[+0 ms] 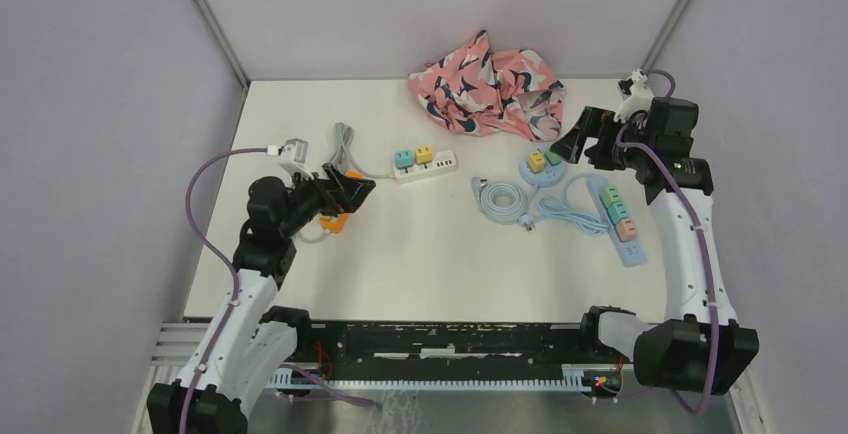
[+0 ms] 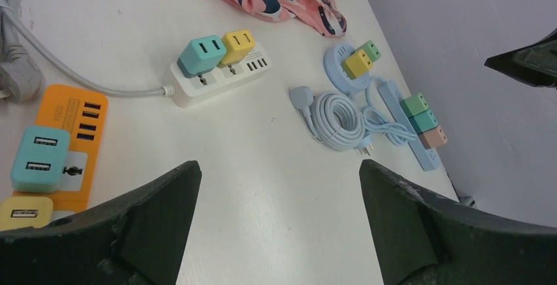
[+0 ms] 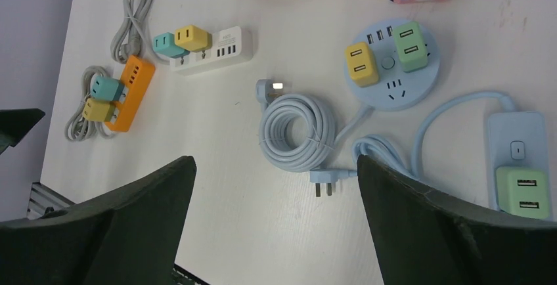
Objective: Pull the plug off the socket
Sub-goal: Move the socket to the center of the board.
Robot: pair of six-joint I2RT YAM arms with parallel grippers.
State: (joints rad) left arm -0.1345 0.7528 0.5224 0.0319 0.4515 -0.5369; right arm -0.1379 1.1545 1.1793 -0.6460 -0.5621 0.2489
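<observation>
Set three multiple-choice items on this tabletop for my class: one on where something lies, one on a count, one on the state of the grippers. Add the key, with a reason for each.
1. Where does the pink cloth lie?
A. at the far edge of the table
B. between the arm bases
C. on the orange strip

2. How many plugs sit in the round blue socket?
A. one
B. two
C. four

3. How do the left gripper and right gripper stand?
A. both shut on plugs
B. left shut, right open
C. both open, holding nothing

Key:
1 A, the cloth lies bunched farthest from the arms.
2 B, a yellow plug and a green plug stand in it.
3 C, each wrist view shows the jaws wide apart with nothing between them.
</observation>
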